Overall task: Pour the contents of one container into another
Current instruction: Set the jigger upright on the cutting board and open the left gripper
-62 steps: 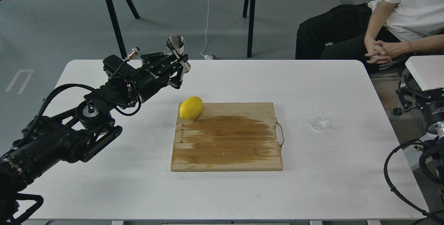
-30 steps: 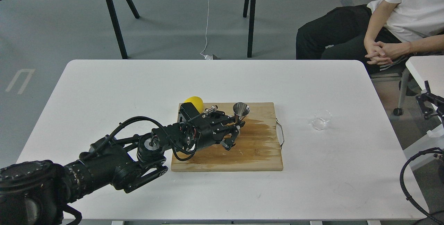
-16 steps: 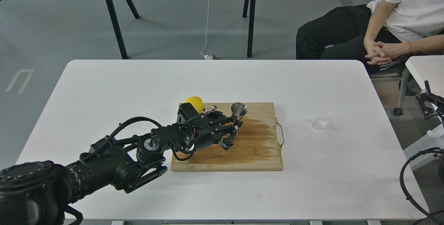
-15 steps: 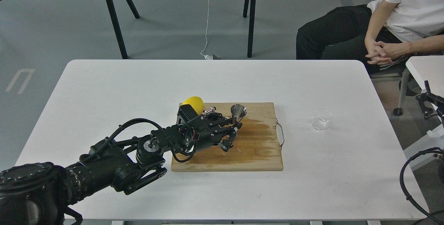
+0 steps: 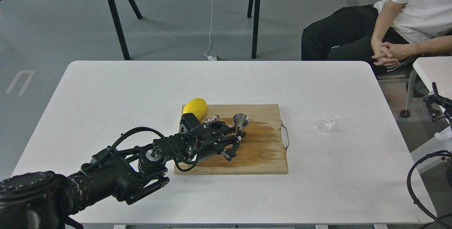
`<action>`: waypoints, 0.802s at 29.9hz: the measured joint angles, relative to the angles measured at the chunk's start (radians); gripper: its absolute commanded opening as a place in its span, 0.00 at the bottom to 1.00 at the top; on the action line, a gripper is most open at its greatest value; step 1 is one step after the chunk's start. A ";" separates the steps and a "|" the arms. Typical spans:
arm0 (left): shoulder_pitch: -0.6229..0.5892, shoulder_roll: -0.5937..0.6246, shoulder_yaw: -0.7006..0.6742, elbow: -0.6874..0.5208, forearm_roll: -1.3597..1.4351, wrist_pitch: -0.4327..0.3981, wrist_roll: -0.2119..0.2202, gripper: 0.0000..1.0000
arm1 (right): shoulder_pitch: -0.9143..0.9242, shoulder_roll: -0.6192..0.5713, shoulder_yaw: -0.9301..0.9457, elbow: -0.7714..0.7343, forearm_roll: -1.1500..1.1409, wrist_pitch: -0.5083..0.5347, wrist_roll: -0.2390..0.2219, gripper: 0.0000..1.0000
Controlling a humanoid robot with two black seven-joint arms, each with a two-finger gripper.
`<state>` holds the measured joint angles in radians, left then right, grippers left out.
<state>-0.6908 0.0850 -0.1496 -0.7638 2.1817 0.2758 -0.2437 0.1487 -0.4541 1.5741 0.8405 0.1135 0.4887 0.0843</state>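
The steel hourglass jigger [image 5: 241, 120] stands upright over the wooden cutting board [image 5: 261, 158], a little right of the board's middle. My left gripper [image 5: 237, 138] is shut on its lower cone, which the fingers mostly hide. The small clear glass cup [image 5: 327, 121] stands alone on the white table [image 5: 317, 186], right of the board and far from both grippers. At the right edge of the view only a dark part of my right gripper [image 5: 437, 104] shows, and its fingers cannot be made out.
A yellow lemon [image 5: 195, 108] lies on the board's far left corner, just behind my left wrist. The board has a metal handle [image 5: 285, 136] on its right side. A seated person [image 5: 395, 20] is at the far right.
My left gripper has lowered the jigger and carried it to the right over the board. The glass cup has not moved.
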 measured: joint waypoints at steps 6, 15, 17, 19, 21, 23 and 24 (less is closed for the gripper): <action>-0.002 0.001 -0.003 0.000 0.000 0.001 -0.001 0.36 | -0.001 -0.002 0.000 0.000 0.000 0.000 0.000 1.00; -0.006 0.010 -0.007 -0.012 0.000 0.002 -0.009 0.44 | -0.002 -0.002 0.000 0.000 0.000 0.000 0.000 1.00; -0.006 0.018 -0.008 -0.015 0.000 0.003 -0.010 0.47 | -0.003 -0.002 0.000 -0.001 0.000 0.000 0.000 1.00; -0.004 0.028 -0.008 -0.021 0.000 0.010 -0.011 0.50 | -0.003 -0.002 0.000 -0.003 0.000 0.000 0.000 1.00; -0.001 0.042 -0.008 -0.029 0.000 0.022 -0.011 0.55 | -0.003 -0.002 0.000 -0.007 -0.001 0.000 0.000 1.00; 0.005 0.057 -0.009 -0.045 0.000 0.031 -0.011 0.60 | -0.003 -0.002 -0.001 -0.010 -0.002 0.000 -0.001 1.00; 0.011 0.066 -0.009 -0.054 0.000 0.035 -0.012 0.61 | -0.003 -0.002 -0.002 -0.012 -0.002 0.000 -0.003 1.00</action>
<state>-0.6800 0.1510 -0.1588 -0.8179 2.1817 0.3112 -0.2552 0.1457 -0.4558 1.5726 0.8283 0.1113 0.4887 0.0809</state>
